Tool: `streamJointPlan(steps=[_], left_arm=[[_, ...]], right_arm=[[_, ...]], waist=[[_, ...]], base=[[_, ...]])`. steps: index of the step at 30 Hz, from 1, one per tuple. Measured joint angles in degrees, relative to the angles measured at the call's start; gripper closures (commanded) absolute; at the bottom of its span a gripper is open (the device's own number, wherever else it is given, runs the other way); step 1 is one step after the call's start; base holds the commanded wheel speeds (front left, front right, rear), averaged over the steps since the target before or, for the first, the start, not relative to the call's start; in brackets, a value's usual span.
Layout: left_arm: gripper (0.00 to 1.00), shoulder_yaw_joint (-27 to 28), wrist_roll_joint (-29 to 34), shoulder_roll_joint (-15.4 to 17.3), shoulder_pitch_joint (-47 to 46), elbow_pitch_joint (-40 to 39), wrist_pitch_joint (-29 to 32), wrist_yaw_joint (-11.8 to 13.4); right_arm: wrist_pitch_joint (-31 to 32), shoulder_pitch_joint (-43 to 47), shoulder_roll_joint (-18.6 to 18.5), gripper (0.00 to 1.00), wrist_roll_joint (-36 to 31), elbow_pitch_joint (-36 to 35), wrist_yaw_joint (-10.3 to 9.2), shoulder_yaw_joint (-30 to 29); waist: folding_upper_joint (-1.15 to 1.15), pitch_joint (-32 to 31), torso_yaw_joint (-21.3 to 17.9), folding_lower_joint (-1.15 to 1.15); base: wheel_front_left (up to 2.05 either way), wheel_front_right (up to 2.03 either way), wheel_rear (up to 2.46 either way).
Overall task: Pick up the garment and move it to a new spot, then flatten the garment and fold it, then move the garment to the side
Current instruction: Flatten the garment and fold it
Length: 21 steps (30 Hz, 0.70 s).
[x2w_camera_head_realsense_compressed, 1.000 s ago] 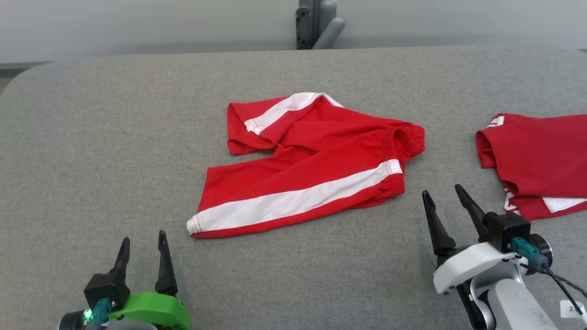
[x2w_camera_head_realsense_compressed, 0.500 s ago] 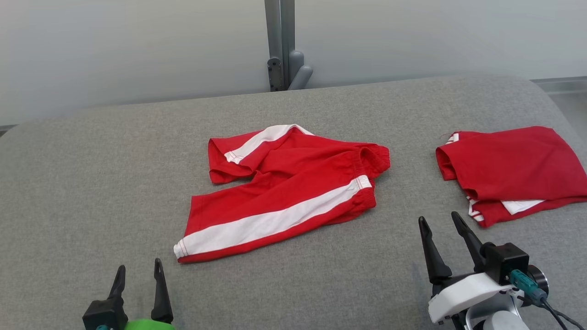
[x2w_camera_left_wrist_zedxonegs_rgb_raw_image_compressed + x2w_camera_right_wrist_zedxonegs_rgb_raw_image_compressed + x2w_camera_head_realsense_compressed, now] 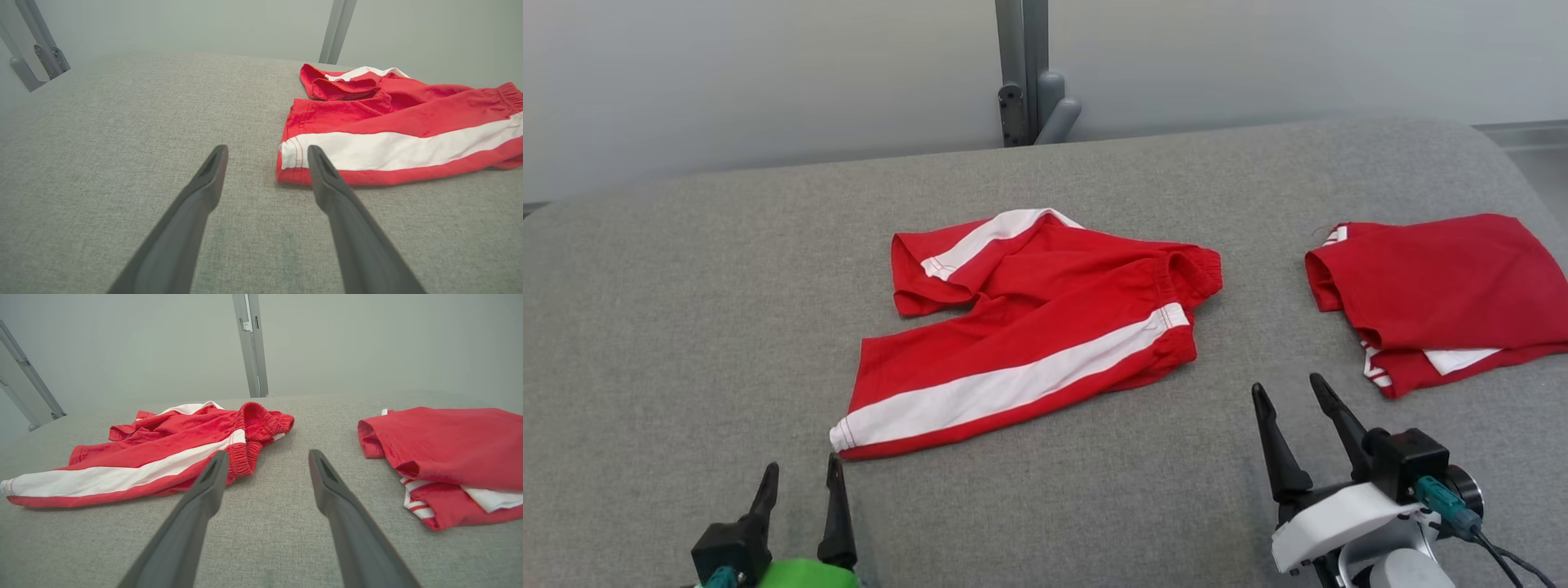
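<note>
Grey table holds two red garments: rumpled shorts (white-striped) at centre, folded garment at right. Two grippers hover near, left gripper and right gripper, both spread and empty.

- shorts: soft matt red cloth, white stripe, kinda rumpled
- table top: grey woven fabric, rough-ish
- fingers: dark matt plastic

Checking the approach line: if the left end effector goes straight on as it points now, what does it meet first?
Likely the red shorts: on the left end effector, the right finger lines up with their white-striped leg hem just ahead, while the other faces bare table. Height above the cloth is unclear.
</note>
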Motion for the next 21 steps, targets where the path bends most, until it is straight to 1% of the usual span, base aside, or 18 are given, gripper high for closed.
streamJointPlan(steps=[6,12,14,21], left_arm=[[0.00,-2.1,-2.6,0.0,-4.0,1.9,0.0,-2.3],[0.00,-2.8,-5.3,0.0,-6.3,4.6,0.0,-3.8],[0.00,-2.8,-6.5,0.0,-6.8,5.5,0.0,-4.3],[0.00,-2.9,-7.6,0.0,-7.3,6.2,0.0,-5.6]], right_arm=[[0.0,-2.5,0.0,0.00,0.4,0.1,0.00,1.5],[0.0,-4.1,-0.2,0.00,0.7,0.1,0.00,2.4],[0.0,-4.3,-0.3,0.00,0.9,0.2,0.00,2.7],[0.0,-4.9,-0.5,0.00,1.0,0.2,0.00,3.1]], waist=[[0.00,3.4,0.3,0.00],[0.00,6.3,0.5,0.00],[0.00,6.9,0.5,0.00],[0.00,8.0,0.3,0.00]], base=[[0.00,0.00,0.00],[0.00,0.00,0.00],[0.00,0.00,0.00],[0.00,0.00,0.00]])
